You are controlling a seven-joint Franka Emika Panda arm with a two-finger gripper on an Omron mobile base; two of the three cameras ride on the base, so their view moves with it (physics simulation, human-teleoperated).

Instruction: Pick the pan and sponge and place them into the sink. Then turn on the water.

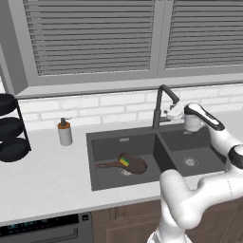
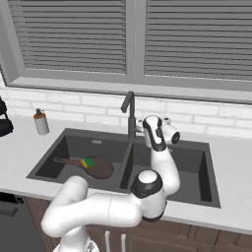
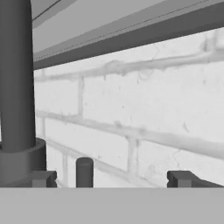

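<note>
You can see the pan point(image 1: 134, 163), dark brown, round and shallow, lying in the left basin of the dark grey sink point(image 1: 109, 142), its long straight handle pointing left. The sponge point(image 1: 124, 161), a small green block with a yellow-orange layer, rests on the pan near where the handle joins. Your claw point(image 3: 111, 179) sits just beside the dark angular faucet point(image 1: 159, 107), facing the white brick wall point(image 3: 144, 105), its tips apart with nothing between them. A small dark post stands between the tips, possibly the faucet's lever. A soap dispenser point(image 1: 64, 132) stands on the table point(image 1: 42, 175) left of the sink.
</note>
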